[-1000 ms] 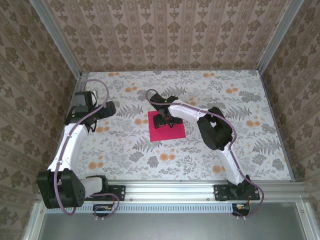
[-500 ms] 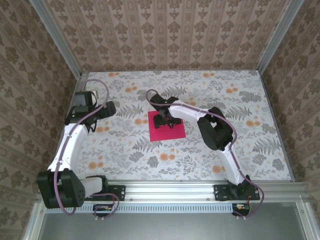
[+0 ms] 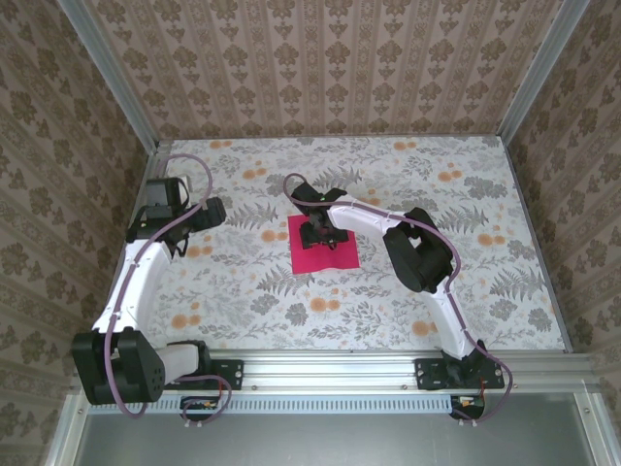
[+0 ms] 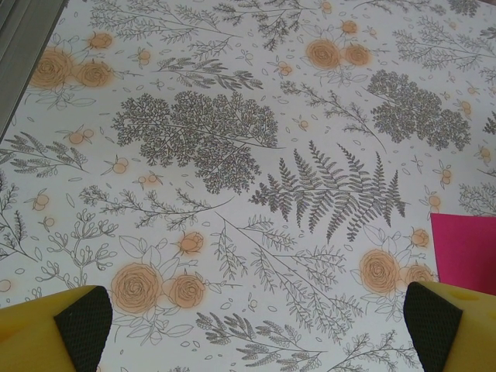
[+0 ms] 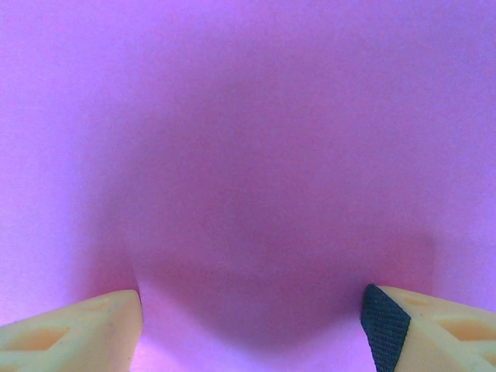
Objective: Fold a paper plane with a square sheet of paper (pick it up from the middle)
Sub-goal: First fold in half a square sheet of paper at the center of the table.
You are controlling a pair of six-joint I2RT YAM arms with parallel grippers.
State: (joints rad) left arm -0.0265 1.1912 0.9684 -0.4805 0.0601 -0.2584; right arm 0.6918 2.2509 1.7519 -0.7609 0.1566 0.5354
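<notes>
The square sheet of paper (image 3: pixel 330 257) lies on the flowered table, magenta-red, at the centre, starting to buckle between my right gripper's fingers. My right gripper (image 3: pixel 317 233) points down onto its middle. In the right wrist view the paper (image 5: pixel 248 139) spans the whole picture, and the right gripper (image 5: pixel 252 318) has its fingertips apart and resting on or just above the sheet, with a dark shadow between them. My left gripper (image 3: pixel 212 211) hovers to the left of the sheet, wide open with nothing in it. In the left wrist view the left gripper (image 4: pixel 252 325) faces bare tablecloth, with a corner of the paper (image 4: pixel 465 248) at the right edge.
The flowered tablecloth (image 3: pixel 243 291) covers the table, closed in by patterned walls on three sides, with a metal rail (image 3: pixel 330 369) along the near edge. The right arm's elbow (image 3: pixel 419 250) stands just right of the sheet.
The right gripper's fingers look slightly closer together on the sheet. Both arms have otherwise kept their places.
</notes>
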